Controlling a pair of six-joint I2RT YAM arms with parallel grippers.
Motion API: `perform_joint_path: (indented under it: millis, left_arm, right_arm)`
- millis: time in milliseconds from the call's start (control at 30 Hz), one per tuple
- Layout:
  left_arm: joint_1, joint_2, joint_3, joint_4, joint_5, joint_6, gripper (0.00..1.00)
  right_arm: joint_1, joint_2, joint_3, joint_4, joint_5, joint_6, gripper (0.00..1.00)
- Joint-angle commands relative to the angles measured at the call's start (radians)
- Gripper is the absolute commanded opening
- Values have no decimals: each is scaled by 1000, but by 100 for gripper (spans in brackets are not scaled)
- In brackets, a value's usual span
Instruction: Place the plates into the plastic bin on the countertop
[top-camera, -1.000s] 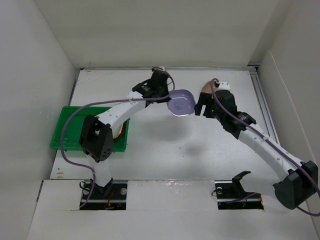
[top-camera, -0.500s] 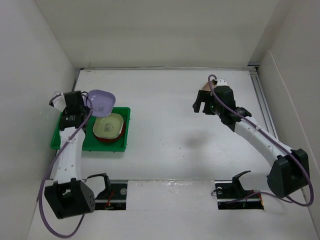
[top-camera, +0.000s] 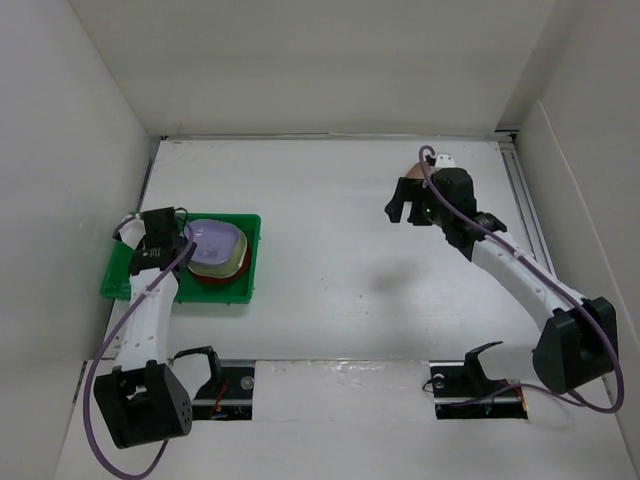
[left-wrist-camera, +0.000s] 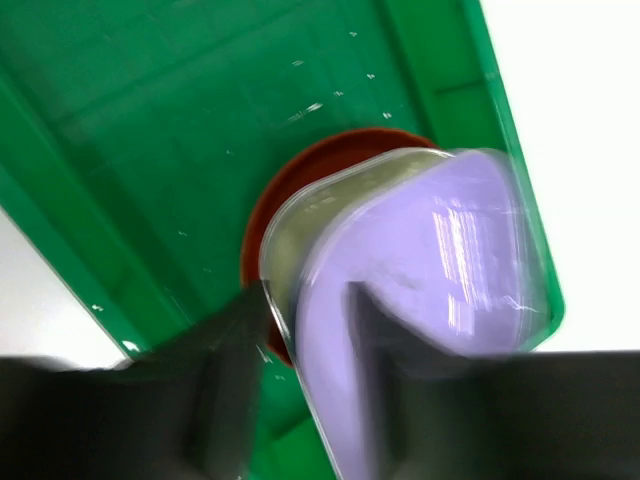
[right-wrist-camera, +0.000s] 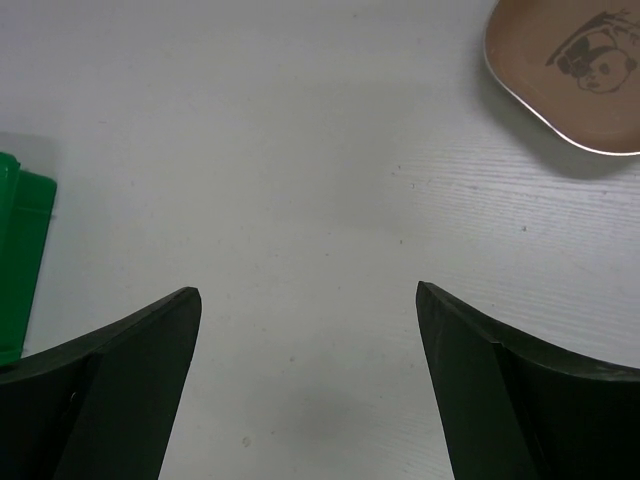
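Note:
My left gripper (top-camera: 172, 246) is over the green plastic bin (top-camera: 125, 272) and is opening to let go of the rim of a lavender plate (top-camera: 213, 240). The plate sits low over a stack with a red-brown plate (top-camera: 207, 276) at its bottom. The left wrist view is blurred: the lavender plate (left-wrist-camera: 440, 250) covers a cream plate (left-wrist-camera: 292, 215) and the red-brown plate (left-wrist-camera: 310, 170) inside the bin (left-wrist-camera: 150, 120). My right gripper (top-camera: 405, 212) is open and empty above the countertop (top-camera: 330, 270). A tan-pink plate (top-camera: 410, 176) lies just beyond it, also seen in the right wrist view (right-wrist-camera: 565, 70).
White walls close in the countertop on the left, back and right. The bin's corner shows at the left edge of the right wrist view (right-wrist-camera: 15, 250). The bin's left half (top-camera: 130, 255) is partly covered by my left arm.
My left arm swung the lavender plate from the table's middle over to the bin and lowered it onto the stack. My right gripper stayed near the tan-pink plate.

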Motion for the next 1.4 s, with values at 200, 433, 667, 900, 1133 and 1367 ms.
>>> perform_joint_path:
  millis: [200,433,667,900,1133,1367]
  left_arm:
    - [-40,-133,110,27,60,51,100]
    - [-40,-123,185,68,273,226,100]
    - [-40,-25,205,112,411,329,100]
    - [-40,-32,223,103,439,383,100]
    - [-61,0,242,125,465,383,100]
    - [-61,23,233,145,474,383,100]
  right_arm:
    - [-53,-1,12,82,-34,-26,95]
    - [-234,183,132,26,6,-39,95]
    - [-311,484,403,-74,98,-30,93]
    - [-351,728,610,-195,187,18,89]
    - [-386,762,580,-174,208,47,89]
    - [-408,652,514,-109,110,38,89]
